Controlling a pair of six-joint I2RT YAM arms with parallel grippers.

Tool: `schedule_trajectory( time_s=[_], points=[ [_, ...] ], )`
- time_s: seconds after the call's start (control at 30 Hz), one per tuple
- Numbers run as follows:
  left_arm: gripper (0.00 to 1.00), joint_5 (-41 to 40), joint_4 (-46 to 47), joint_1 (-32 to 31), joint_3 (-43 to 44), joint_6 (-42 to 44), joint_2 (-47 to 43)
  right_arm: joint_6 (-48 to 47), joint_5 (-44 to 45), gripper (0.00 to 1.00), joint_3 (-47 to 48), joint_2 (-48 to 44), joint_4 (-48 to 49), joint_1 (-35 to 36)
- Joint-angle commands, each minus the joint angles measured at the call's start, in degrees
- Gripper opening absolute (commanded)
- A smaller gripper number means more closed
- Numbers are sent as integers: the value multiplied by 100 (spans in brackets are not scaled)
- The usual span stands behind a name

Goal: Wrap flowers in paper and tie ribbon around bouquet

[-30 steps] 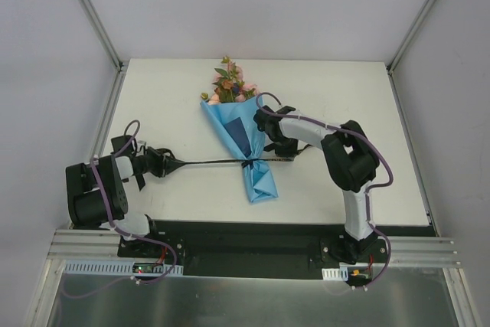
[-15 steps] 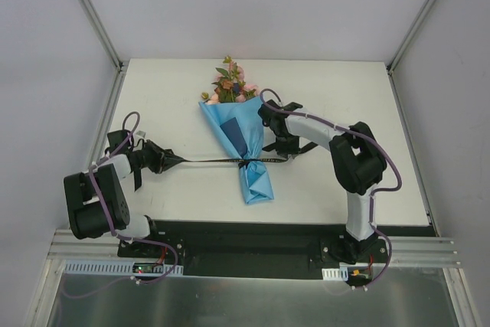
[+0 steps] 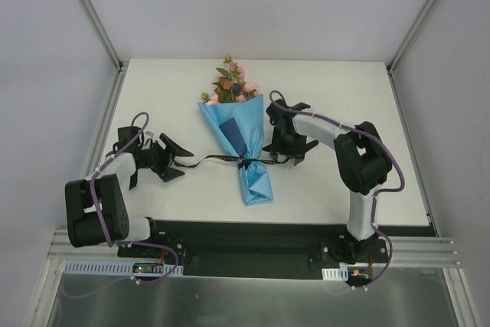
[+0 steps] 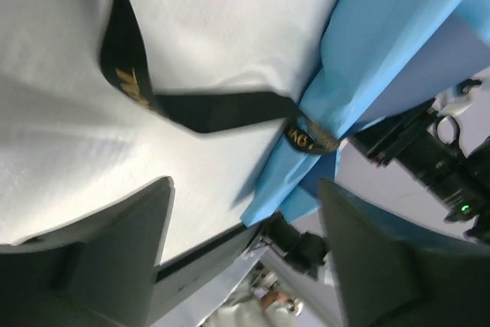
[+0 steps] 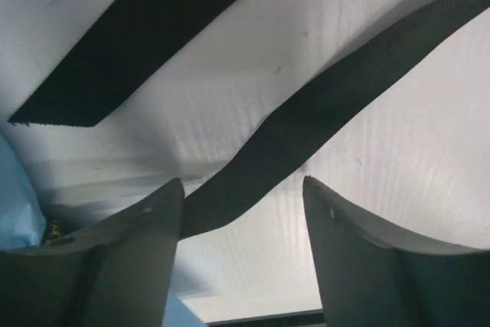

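Nearest me, the left end effector [image 3: 174, 157] sits low over the desk [image 3: 367, 112] on the left side, with its jaws spread apart and nothing between them. Through its wrist camera I see both fingers [image 4: 107, 250] standing clear of the ribbon [image 3: 222, 159], which lies slack on the white surface ahead of them, gold lettering showing on the black. On the other side the right end effector [image 3: 293, 152] is just beside the wrapped stems, also parted and gripping nothing. In its wrist view one strip of the ribbon runs across the desk beyond the open fingertips, and a second strip with a cut end lies farther off. The ribbon stretches from near the left end effector, across the desk, to a knot cinched around the narrow lower part of the bouquet [image 3: 243, 143], then continues toward the right end effector. The bouquet lies flat near the middle of the desk, with its pinched tail pointing toward me. The light blue paper [image 3: 253, 124] opens into a cone with a dark navy patch showing inside. Farthest away, the flowers [image 3: 230, 86] spill out of the wide top, pink and orange among green leaves.
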Motion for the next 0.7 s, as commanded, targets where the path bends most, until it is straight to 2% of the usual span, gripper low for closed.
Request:
schedule_trajectory(
  time_s=[0.0,0.03,0.07,0.13,0.27,0.4,0.5,0.67],
  points=[
    [99,-867,-949,-540,332,-703,-580,565,-992,70,-108,-407,38,-257],
    [99,-973,-1020,-880,376,-940,-607,714,-1280,72,-99,-390,39,-275],
    [99,-1061,-1021,-1058,420,-1482,-590,785,-1387,74,-82,-355,56,-266],
    [99,-1281,-1021,-1339,517,-2003,-459,969,-1573,74,-47,-249,56,-275],
    [99,-1432,-1012,-2042,1060,-3048,208,1338,-1810,73,-82,-100,170,-257],
    [97,-1554,-1003,-2228,1308,-3639,1079,1558,-1741,72,-99,-73,276,-257],
    [91,-1703,-986,-2316,1238,-4087,1456,1550,-1626,70,-73,-64,337,-240],
    [85,-2169,-889,-2387,1238,-4178,1739,1033,-1170,68,-161,-161,381,-205]
  ],
)
